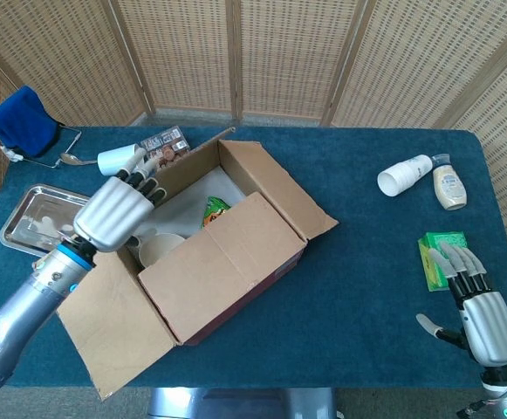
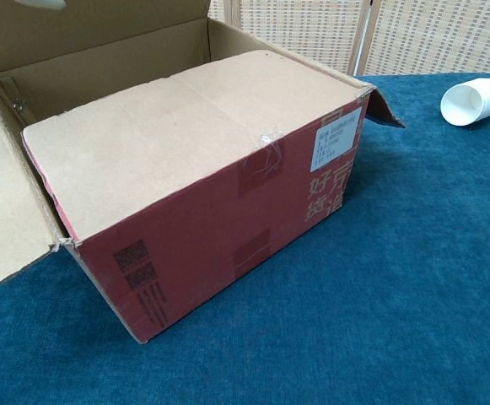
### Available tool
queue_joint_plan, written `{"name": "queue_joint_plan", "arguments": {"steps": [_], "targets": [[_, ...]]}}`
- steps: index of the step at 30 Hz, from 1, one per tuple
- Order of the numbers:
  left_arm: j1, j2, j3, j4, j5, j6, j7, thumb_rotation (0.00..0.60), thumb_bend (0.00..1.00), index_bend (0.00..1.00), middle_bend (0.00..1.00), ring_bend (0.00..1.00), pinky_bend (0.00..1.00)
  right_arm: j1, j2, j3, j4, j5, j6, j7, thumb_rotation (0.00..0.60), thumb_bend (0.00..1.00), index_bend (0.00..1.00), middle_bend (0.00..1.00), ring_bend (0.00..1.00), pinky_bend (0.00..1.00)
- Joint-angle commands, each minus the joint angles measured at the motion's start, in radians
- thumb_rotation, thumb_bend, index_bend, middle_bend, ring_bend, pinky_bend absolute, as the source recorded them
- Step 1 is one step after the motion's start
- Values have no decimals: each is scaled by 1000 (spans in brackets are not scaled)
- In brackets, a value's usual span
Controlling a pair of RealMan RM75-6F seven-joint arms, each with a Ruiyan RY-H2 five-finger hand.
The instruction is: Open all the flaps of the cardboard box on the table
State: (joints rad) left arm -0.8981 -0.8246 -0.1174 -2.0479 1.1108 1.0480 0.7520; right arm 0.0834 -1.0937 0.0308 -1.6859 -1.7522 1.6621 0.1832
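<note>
Nearby: steel tray (image 1: 28, 218), white mug (image 1: 119, 160), snack pack (image 1: 167, 145) crowding cardboard box (image 1: 227, 253) at table centre-left. Left hand (image 1: 113, 212), fingers spread, holding nothing, against raised far flap (image 1: 183, 161). Right hand (image 1: 482, 311) open, well apart, nr green pack (image 1: 436, 253).

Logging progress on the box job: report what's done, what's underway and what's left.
Done: three flaps of the cardboard box stand or lie open, the two end ones and the far long one, showing a bowl and a packet inside.
In hand: the left robot hand is at the raised far flap.
Left: the near long flap lies flat, closed. The right robot hand is idle, open.
</note>
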Motion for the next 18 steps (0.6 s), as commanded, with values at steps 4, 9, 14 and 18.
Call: {"name": "queue_joint_plan", "arguments": {"steps": [4, 9, 14, 18], "targets": [[69, 68, -1, 65, 3, 24, -98, 407, 0, 350, 382, 127, 46, 1, -3, -2, -1, -3, -2, -6, 600, 124, 0, 0, 0, 0], [110, 66, 8, 144, -19, 17, -160, 405, 0, 350, 379, 130, 49, 1, -4, -4, -2, -7, -4, -8, 600, 124, 0, 0, 0, 0], [141, 33, 13, 256, -54, -9, -222, 409, 0, 350, 375, 129, 49, 2, -6, -6, -3, -9, -8, -16, 600, 123, 0, 0, 0, 0], [160, -9, 21, 328, -71, -32, -256, 404, 0, 350, 374, 129, 48, 3, -8, -9, -5, -14, -10, -21, 600, 125, 0, 0, 0, 0]]}}
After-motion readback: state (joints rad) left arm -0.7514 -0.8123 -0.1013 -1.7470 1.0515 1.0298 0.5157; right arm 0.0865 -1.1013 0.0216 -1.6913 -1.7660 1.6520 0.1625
